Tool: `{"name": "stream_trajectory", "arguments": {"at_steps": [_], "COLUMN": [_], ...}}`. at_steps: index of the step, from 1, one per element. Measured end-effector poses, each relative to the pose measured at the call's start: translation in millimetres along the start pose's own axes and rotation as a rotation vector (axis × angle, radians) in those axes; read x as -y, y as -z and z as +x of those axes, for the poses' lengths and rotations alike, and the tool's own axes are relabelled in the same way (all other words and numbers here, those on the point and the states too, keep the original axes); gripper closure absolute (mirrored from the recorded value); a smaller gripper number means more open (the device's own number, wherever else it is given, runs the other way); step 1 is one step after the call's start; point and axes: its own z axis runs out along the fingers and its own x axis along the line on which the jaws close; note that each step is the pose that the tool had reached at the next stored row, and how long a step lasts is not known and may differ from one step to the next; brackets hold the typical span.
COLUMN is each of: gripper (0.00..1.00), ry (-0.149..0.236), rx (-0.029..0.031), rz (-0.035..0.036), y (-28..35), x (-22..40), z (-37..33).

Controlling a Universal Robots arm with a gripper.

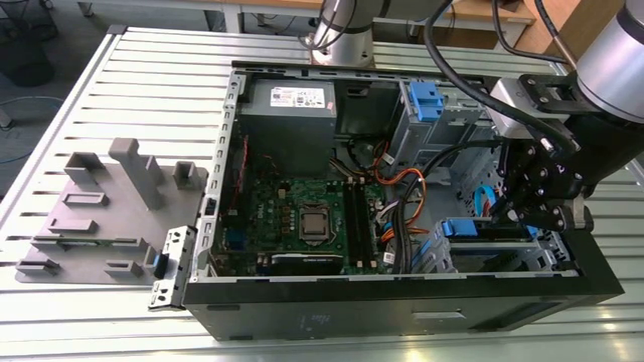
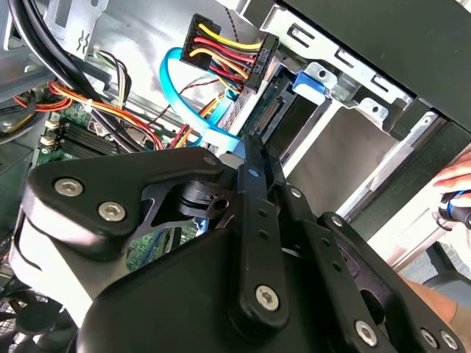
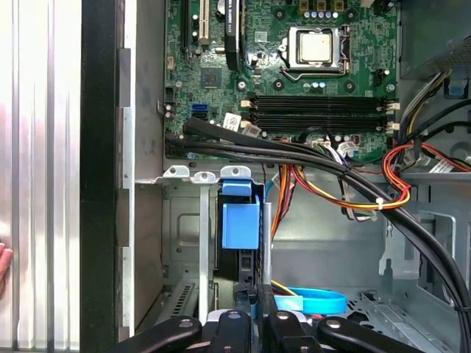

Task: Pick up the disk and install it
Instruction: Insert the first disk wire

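Black metal claw point(image 3: 255, 298) (jaws closed) hangs near the blue-framed disk point(image 3: 241, 220), edge-on in its grey steel bay point(image 3: 184, 235).

Silver-grey arm tube point(image 1: 622, 53), black cables point(image 1: 443, 56); gripper point(image 3: 254, 315) black, linkage bars point(image 2: 257, 220) studded with silver screws point(image 2: 266, 297).

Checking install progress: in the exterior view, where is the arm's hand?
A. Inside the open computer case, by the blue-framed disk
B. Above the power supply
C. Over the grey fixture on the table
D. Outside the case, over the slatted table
A: the hand is down inside the computer case, right beside the blue-framed disk.
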Motion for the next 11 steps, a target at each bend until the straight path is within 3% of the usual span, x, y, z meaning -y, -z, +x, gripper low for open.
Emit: {"name": "stream_trajectory", "arguments": {"at_steps": [11], "gripper": [0.84], "ry": [0.0], "rx": [0.0001], "rz": [0.0008], "y": [-2.1], "x": [0.0], "z": [0.0]}}
